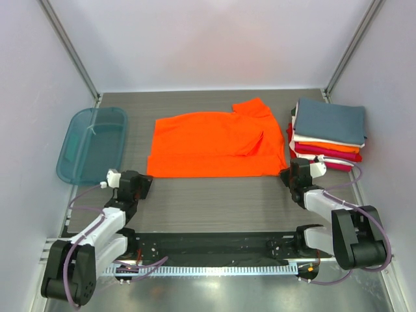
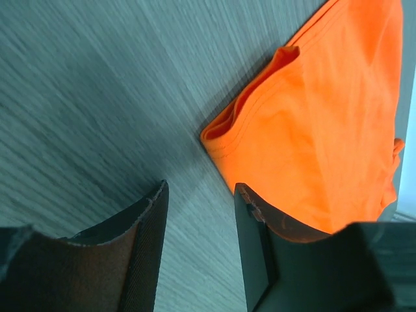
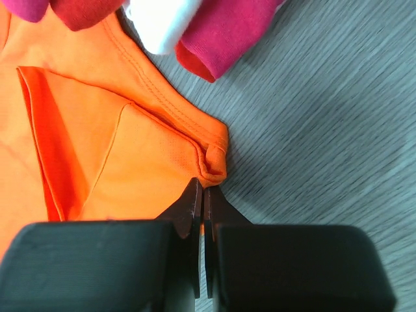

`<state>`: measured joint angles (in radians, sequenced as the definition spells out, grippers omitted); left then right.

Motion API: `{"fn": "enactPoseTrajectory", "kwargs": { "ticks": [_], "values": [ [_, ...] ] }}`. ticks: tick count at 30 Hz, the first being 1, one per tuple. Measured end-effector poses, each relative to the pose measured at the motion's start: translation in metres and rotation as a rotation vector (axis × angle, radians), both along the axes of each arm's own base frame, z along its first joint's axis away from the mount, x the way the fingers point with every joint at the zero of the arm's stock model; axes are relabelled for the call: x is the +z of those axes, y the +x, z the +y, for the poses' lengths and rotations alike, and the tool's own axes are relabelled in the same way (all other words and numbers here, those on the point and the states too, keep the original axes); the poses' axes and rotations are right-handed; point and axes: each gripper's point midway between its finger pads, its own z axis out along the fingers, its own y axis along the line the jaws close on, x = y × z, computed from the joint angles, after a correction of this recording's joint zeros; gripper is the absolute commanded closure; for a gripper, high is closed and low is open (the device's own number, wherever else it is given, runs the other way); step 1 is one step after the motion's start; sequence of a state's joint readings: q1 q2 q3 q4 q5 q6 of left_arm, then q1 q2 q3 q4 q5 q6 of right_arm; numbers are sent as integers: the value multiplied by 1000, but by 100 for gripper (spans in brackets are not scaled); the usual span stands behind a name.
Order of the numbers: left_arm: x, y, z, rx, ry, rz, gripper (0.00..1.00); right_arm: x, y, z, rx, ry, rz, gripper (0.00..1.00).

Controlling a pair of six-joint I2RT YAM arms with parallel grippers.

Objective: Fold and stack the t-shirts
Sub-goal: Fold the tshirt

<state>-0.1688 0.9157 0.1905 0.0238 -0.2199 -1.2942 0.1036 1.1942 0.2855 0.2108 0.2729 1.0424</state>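
From above, the orange shirt (image 1: 218,140) is seen spread flat in the middle of the table (image 1: 214,201), with one sleeve and part of its right side folded over onto the body. The stack of folded shirts (image 1: 328,133) is seen just beside it on the right, topped by a blue-grey one, with white, orange and crimson layers below. A teal tub (image 1: 91,146) is set at the left edge, apart from the cloth. In this view the left gripper (image 1: 144,185) is found at the near left corner of the orange shirt and the right gripper (image 1: 284,175) at its near right corner, but how the jaws stand is not shown.

That is supplied by the wrist cameras. In the left wrist view the fingers (image 2: 146,227) are seen spread, with only bare tabletop between them. The doubled corner of the orange shirt is seen just ahead, and one finger is laid across the cloth's edge in the picture.

In the right wrist view the fingers (image 3: 188,208) are seen pressed together at the very corner of the orange shirt, where the hem is puckered as if nipped. The rounded crimson, white and red folds of the stack are shown close up, just beyond that corner.
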Motion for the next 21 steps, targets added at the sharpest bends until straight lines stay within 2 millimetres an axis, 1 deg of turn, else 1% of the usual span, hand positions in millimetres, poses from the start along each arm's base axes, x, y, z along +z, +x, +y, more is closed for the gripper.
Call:
{"fn": "enactPoseTrajectory", "kwargs": {
  "ticks": [7,11,12,14,15,21],
  "values": [
    [-2,17,3,53,-18,-44,57,1,-1,1,5,5,-6,99],
    [-4,32,0,59,-30,-46,70,2,-1,1,5,5,-11,99],
    [-5,34,-1,60,-31,-42,83,3,-1,1,5,5,-13,99],
    [-9,35,-1,59,-31,-28,91,4,-1,1,4,5,-16,99],
    [-10,34,-1,63,-33,-20,99,5,-1,1,4,6,-18,99],
    [-11,26,4,82,-15,4,100,5,-3,0,3,4,-14,99]
  ]
}}
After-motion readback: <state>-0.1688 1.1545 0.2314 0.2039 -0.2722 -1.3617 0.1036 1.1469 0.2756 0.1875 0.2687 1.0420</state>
